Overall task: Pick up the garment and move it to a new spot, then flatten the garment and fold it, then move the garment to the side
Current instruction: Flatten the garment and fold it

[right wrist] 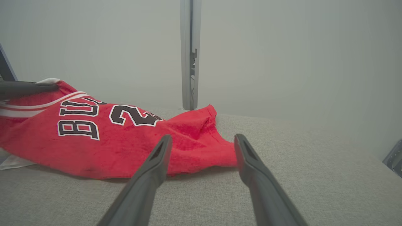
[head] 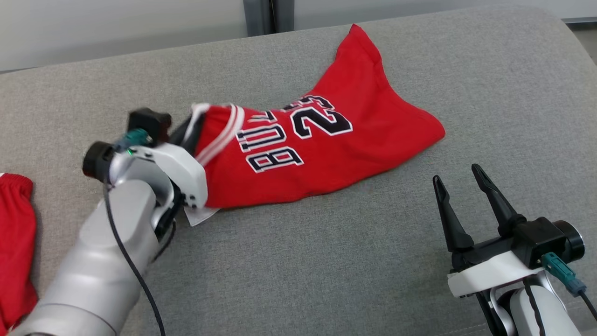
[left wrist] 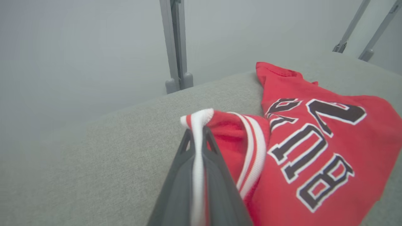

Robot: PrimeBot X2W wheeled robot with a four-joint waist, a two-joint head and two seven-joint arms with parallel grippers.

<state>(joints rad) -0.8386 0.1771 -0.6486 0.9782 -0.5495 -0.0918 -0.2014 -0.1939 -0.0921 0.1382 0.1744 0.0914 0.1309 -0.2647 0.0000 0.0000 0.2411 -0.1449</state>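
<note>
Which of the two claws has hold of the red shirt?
The left claw, shut on the white trim of the red jersey; the right claw stands open, apart.

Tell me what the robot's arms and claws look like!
Each arm is a smooth silvery-grey tube, like the left arm, with a white wrist shell. A thin black cable runs along it, and a teal plug sits at the wrist. The left claw and right claw each have two long, dark, pointed fingers.
</note>
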